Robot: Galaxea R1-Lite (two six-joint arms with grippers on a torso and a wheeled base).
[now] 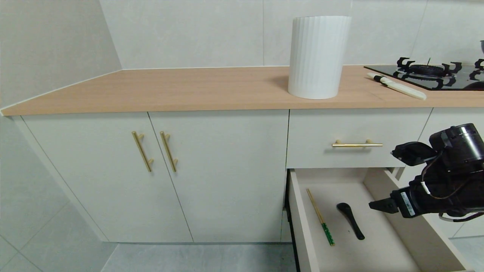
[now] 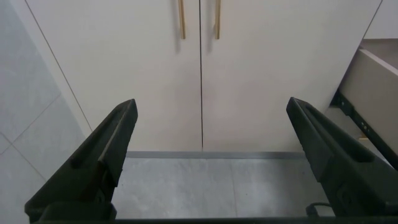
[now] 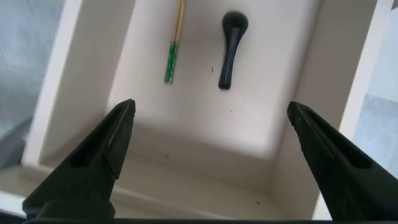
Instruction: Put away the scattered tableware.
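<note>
Across the head view runs a wooden countertop [image 1: 189,88] above pale cabinets. A tall white ribbed container [image 1: 318,56] stands upright on it. Toward the robot's right of that lies a knife [image 1: 397,86] with a pale handle and a cream blade, flat on the wood just beside a black gas hob [image 1: 431,77]. Two cabinet doors [image 1: 159,177] carry slanting gold handles. Next to them is a shut upper drawer [image 1: 357,128] with a gold bar handle. Beneath it the open drawer [image 1: 298,211] is pulled out. Inside lie wooden chopsticks [image 1: 320,223] with green ends, near the drawer's left wall. A black spoon [image 1: 350,220] lies flat beside them, apart and not touching. The right gripper [image 1: 382,179] hangs over the drawer's right side, its two fingers spread wide, holding nothing.

From the left wrist, the left gripper [image 2: 211,155] has both dark fingers spread wide apart, with nothing between them. It faces the cabinet doors, low down above grey floor tiles [image 2: 205,186]. The open drawer's side shows at one edge.

From the right wrist, the right gripper's spread fingers frame the drawer floor. The chopsticks and spoon lie side by side farther in, well clear of both fingers.
</note>
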